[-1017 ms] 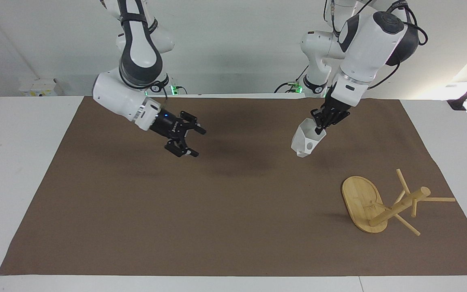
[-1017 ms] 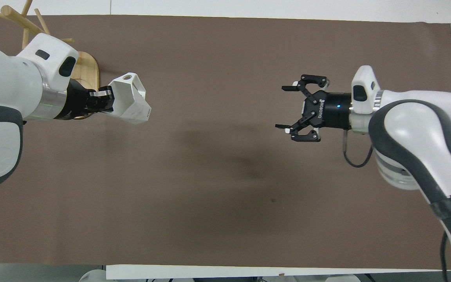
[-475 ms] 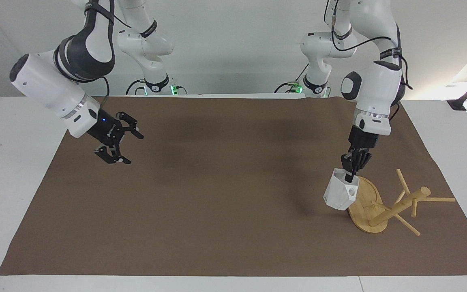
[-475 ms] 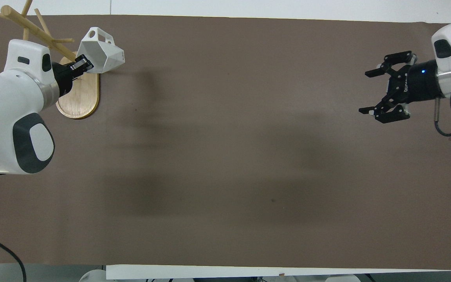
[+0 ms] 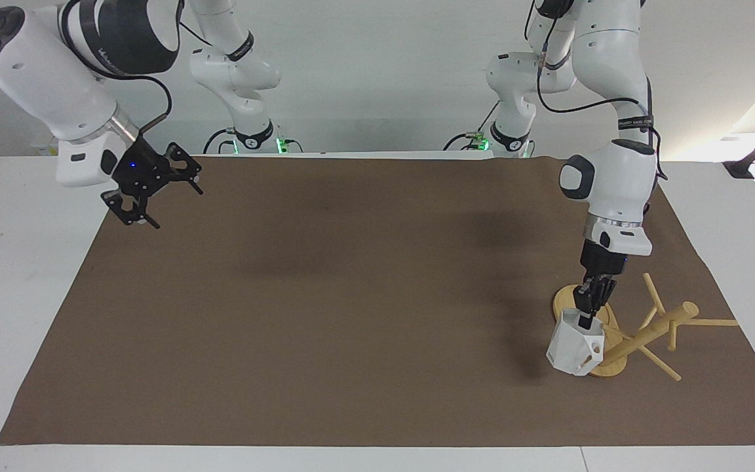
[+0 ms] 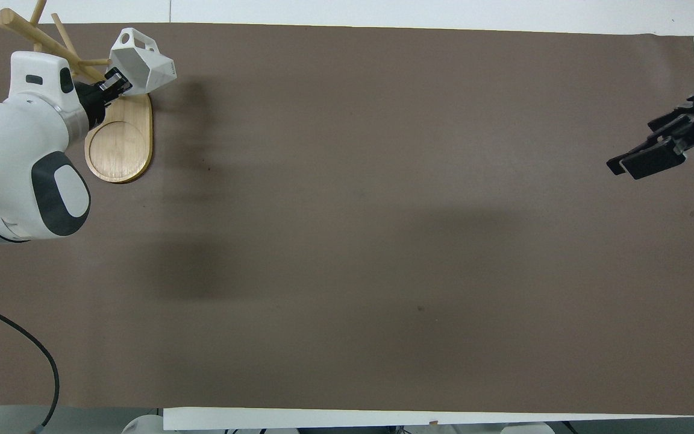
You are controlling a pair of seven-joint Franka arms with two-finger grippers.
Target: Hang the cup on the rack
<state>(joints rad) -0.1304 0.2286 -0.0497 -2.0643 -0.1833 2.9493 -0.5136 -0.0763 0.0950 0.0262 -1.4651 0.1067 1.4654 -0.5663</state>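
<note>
Your right gripper [image 5: 154, 196] is moving with fingers spread wide and holding nothing, over the mat [image 5: 351, 314] edge at the right arm's end of the desk, your left gripper [image 5: 588, 316] clamped on the cup [image 5: 573, 346] rim, cup hanging over the rack [image 5: 639, 334] base, rack near the desk corner at the left arm's end, away from the robots.

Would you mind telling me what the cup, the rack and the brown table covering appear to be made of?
The cup looks like matte white ceramic or plastic: flat facets, no shine; which one is unclear. The rack looks like light bamboo or wood: pale yellow, with a smooth oval base and round pegs. The covering seems to be a matte brown mat, cloth or paper: flat, dull, cut edges.
</note>
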